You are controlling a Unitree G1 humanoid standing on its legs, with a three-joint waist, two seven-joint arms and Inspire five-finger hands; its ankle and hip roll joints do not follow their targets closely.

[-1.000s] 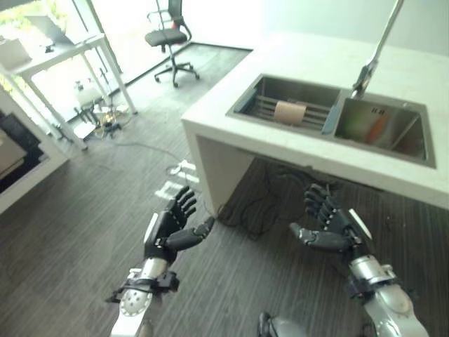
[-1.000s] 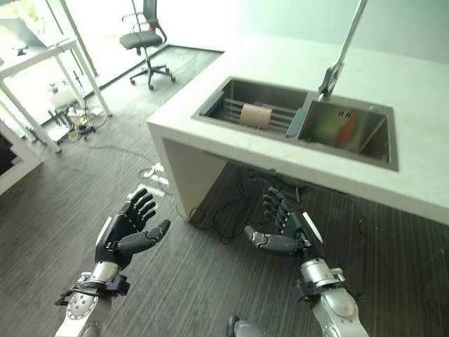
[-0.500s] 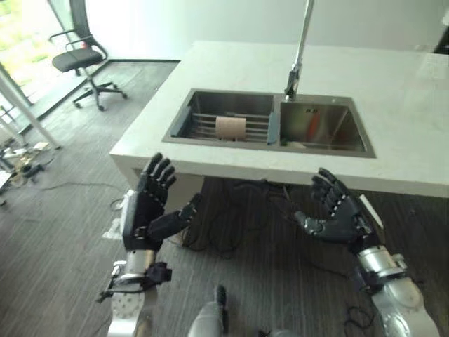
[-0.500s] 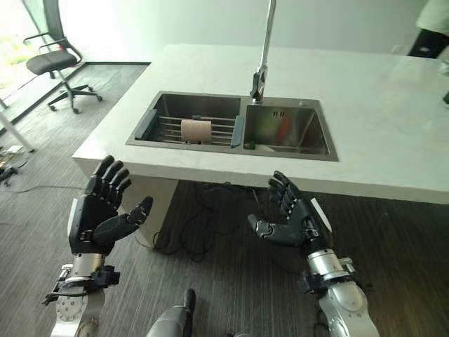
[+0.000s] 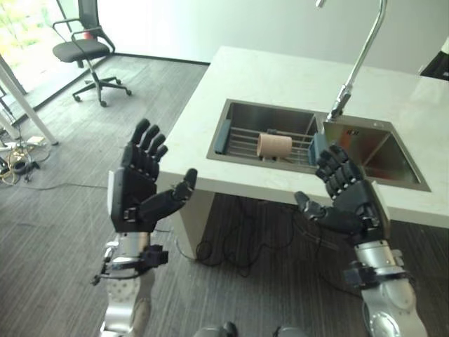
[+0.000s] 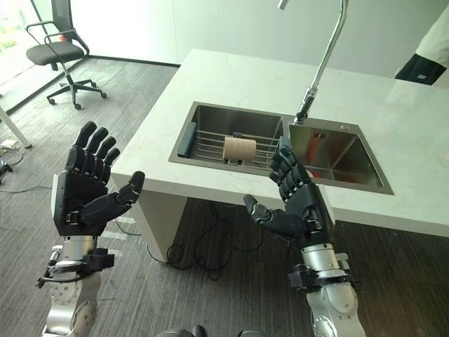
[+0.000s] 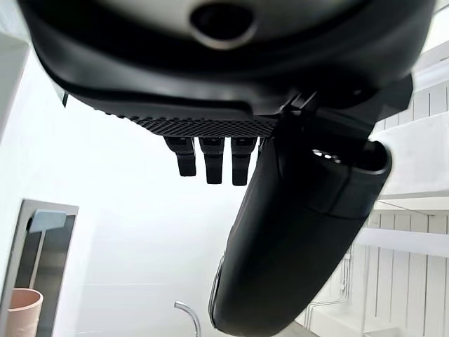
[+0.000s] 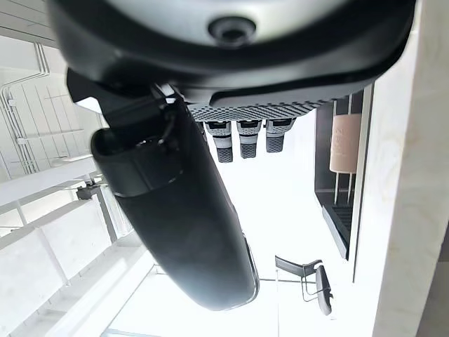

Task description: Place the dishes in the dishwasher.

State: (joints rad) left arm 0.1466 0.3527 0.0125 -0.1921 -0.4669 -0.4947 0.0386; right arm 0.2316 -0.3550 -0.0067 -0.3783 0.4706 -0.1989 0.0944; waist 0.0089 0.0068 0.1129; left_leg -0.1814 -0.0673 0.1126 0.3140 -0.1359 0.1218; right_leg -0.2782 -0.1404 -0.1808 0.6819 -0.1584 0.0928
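Left hand: the left hand (image 5: 137,196) was raised at about 8 o'clock, fingers spread wide, thumb out, holding nothing.
Right hand: the right hand (image 5: 349,200) was raised at about 4 o'clock, fingers straight and fanned, thumb out, empty.
Task's thing: one tan cup (image 5: 273,146) lay on its side on the wire rack (image 5: 245,140) in the left basin of the sink (image 5: 280,118), at about 1 o'clock, well apart from both hands.
Sink: two basins; something orange-red (image 5: 354,144) showed in the right basin, too unclear to name.
Faucet: one tall curved faucet (image 5: 359,60) stood at the back of the sink, between the basins.
In the way: the front edge of the white counter (image 5: 280,77) lay between the hands and the cup; the right hand's fingertips showed in front of the basin divider.
Around: one black office chair (image 5: 88,50) at 10 o'clock on the grey floor (image 5: 49,210); one white table leg (image 5: 24,98) at 9 o'clock; a person's dark sleeve (image 6: 419,67) at 2 o'clock by the counter's far side.
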